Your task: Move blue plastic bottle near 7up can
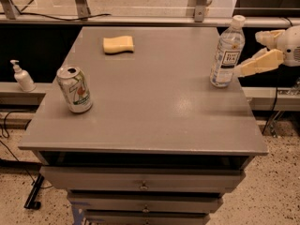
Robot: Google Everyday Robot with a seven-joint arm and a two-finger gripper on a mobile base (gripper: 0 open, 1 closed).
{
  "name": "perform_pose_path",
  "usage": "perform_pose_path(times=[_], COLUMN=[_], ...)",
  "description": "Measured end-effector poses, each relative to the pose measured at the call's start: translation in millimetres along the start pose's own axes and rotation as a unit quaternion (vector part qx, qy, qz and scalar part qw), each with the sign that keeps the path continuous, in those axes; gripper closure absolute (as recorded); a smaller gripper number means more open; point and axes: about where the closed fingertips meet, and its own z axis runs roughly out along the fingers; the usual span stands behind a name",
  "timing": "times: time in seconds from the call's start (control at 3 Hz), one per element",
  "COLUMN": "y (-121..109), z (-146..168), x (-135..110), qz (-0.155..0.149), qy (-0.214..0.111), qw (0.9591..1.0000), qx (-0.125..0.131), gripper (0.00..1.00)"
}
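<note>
The blue plastic bottle [227, 52] stands upright near the right edge of the grey table [154, 102]; it is clear with a white cap and a dark label. The 7up can [74, 89] stands on the left side of the table, near the front, with its tab top open. My gripper [248, 53] reaches in from the right, just right of the bottle at label height. Its two cream fingers are spread open and hold nothing, and the lower finger [255, 64] has its tip close to the bottle's side.
A yellow sponge [118, 44] lies at the back of the table. A small white pump bottle [21, 76] stands on a ledge left of the table. Drawers [143, 185] are below the tabletop. A rail runs behind the table.
</note>
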Motion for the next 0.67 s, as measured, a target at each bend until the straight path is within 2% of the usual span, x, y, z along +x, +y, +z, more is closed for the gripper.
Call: perform_pose_path(times=[0.33,0.67], y=[-5.1,-0.2], z=[17.6,32.8], x=[2.0,6.3], qz=[0.005,0.015], qy=[-0.03,-0.047], qw=[0.9994,0.9981], qx=[-0.017,-0.037], gripper=[0.0,0.18])
